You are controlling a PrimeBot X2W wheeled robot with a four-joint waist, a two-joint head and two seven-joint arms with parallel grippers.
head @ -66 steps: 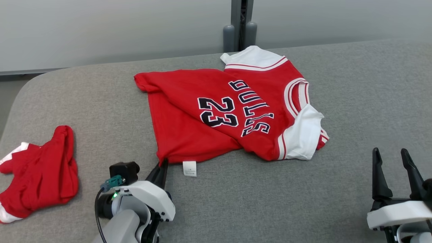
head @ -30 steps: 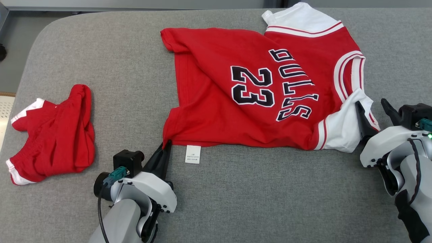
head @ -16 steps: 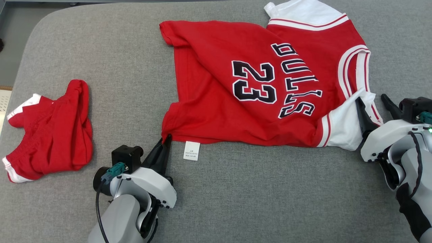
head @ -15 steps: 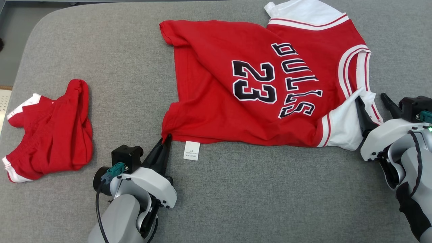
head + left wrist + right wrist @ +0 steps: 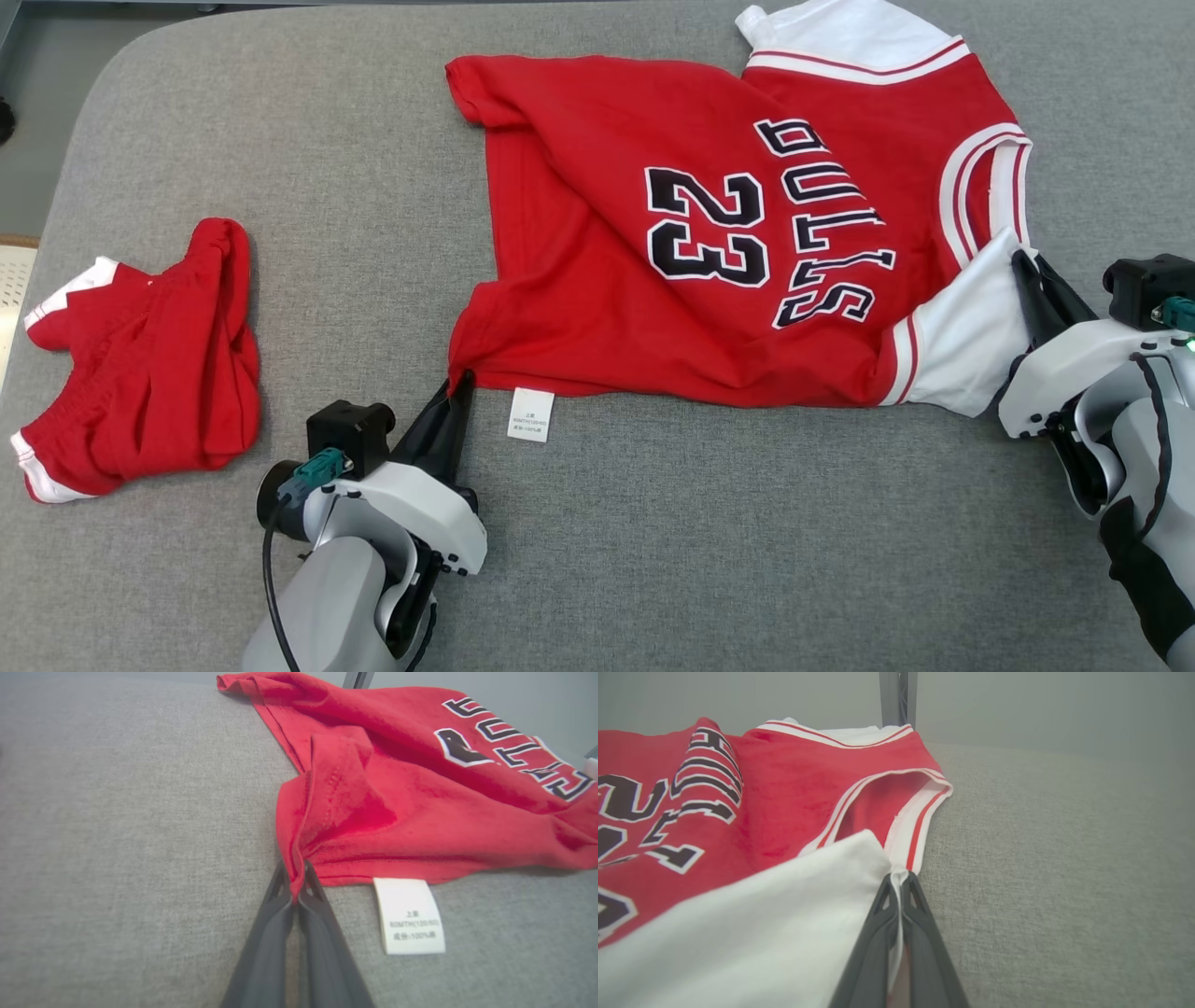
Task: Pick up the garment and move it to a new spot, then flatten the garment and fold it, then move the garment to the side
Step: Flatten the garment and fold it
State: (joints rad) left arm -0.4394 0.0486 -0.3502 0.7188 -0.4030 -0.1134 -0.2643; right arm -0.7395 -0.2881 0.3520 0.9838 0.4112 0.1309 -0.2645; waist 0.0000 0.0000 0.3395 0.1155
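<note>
Both jaws now grip the red jersey point(image 5: 597, 308): my right jaws, spread about its white sleeve point(image 5: 966, 341) a moment ago, have clamped it; my left jaws stay clenched on a hem corner point(image 5: 294, 877). It lies on the tabletop point(image 5: 653, 541), long axis crosswise, collar point(image 5: 980, 187) toward my right.

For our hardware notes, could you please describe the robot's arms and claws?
Both the left claw and right claw have two long, tapering dark fingers on a white housing, with pale grey forearms. Each wrist carries a black camera block with a teal plug; a black cable loops from the left one.
</note>
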